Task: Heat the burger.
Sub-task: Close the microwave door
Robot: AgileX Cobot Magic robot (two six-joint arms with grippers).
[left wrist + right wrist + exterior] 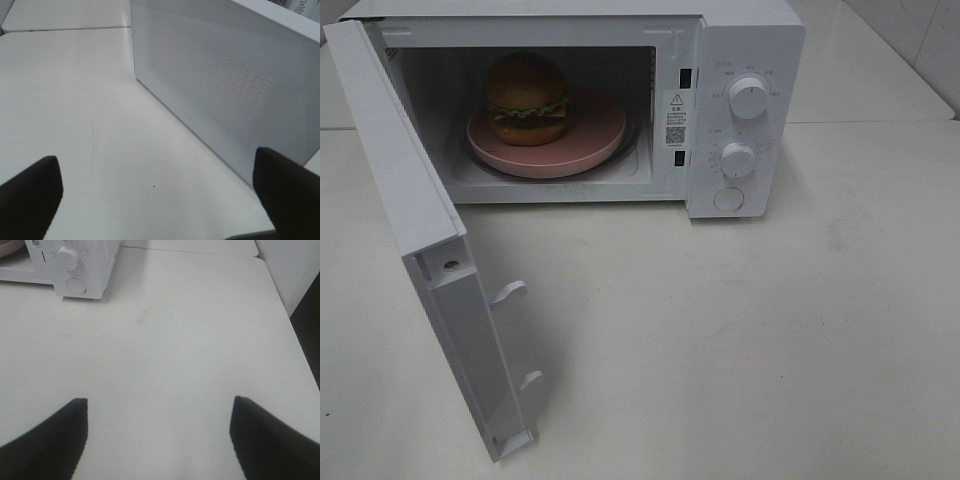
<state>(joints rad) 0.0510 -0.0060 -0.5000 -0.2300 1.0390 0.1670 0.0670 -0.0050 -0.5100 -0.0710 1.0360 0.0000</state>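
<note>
- The burger (527, 98) sits upright inside the microwave (750, 40), toward the left of the cavity, with its brown bun on top and the lettuce frill and dark patty showing at its side.
- It rests on a pink plate (590, 140) lying flat on the cavity floor, and the burger stands on the plate's left part.
- The microwave's door (410, 200) is swung wide open to the left, its inner side with two latch hooks facing the camera.
- On the control panel at the right are an upper knob (748, 98), a lower knob (737, 159) and a round button (729, 199) below them.
- The left gripper (155, 162) is released: its dark fingers (30, 195) stand far apart with nothing between them. It hovers low over the white table (75, 100), near the perforated outer face of the open door, so the door stands between it and the burger.
- The right gripper (160, 402) is also spread and grasps nothing. It is over bare table, well apart from the microwave's front right corner.
- From the right wrist view, the burger's place lies beyond that control panel. Only a sliver of the plate shows at the picture's edge, and the burger itself is out of that view.
- Neither gripper touches the burger, the plate or the microwave.
</note>
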